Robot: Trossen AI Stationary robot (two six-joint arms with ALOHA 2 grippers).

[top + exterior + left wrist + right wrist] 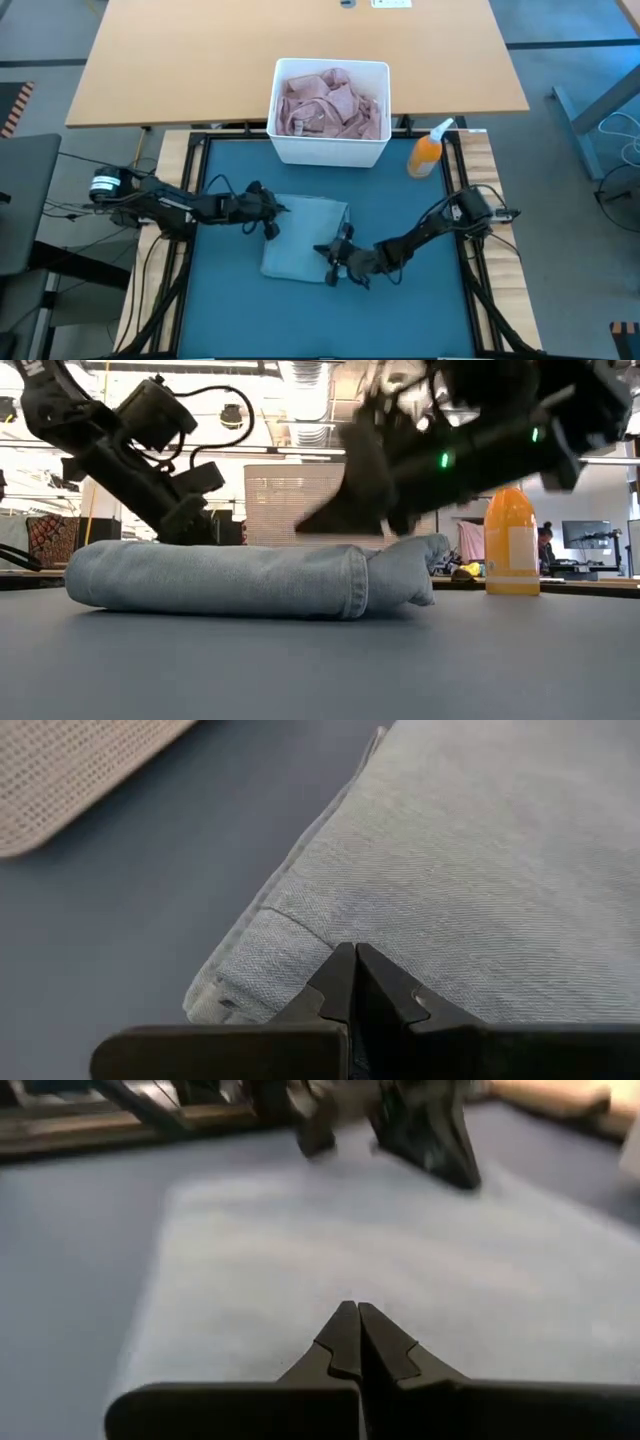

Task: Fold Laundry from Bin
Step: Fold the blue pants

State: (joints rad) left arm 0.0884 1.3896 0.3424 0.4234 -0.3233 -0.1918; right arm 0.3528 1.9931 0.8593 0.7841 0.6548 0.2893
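Note:
Light blue denim jeans (303,236) lie folded into a thick rectangle on the teal mat (230,300); in the low view the jeans (250,575) show as a flat roll. My left gripper (272,229) is shut, its tip (352,958) over the jeans' left edge. My right gripper (335,262) is shut and hovers just above the jeans' near right corner (350,1315). The white bin (330,150) at the mat's far edge holds crumpled pink laundry (330,102). My left gripper's shut fingertips (340,975) stand over the jeans' folded left edge (290,935), slanting down from the table's left. Whether they touch the denim, I cannot tell. My right gripper touches nothing; in the low view its tip (310,522) hangs clear above the cloth.
An orange spray bottle (428,152) stands at the mat's far right, beside the bin. A wooden table (200,60) lies beyond the bin. Bare mat stretches near the front edge and to the left and right of the jeans.

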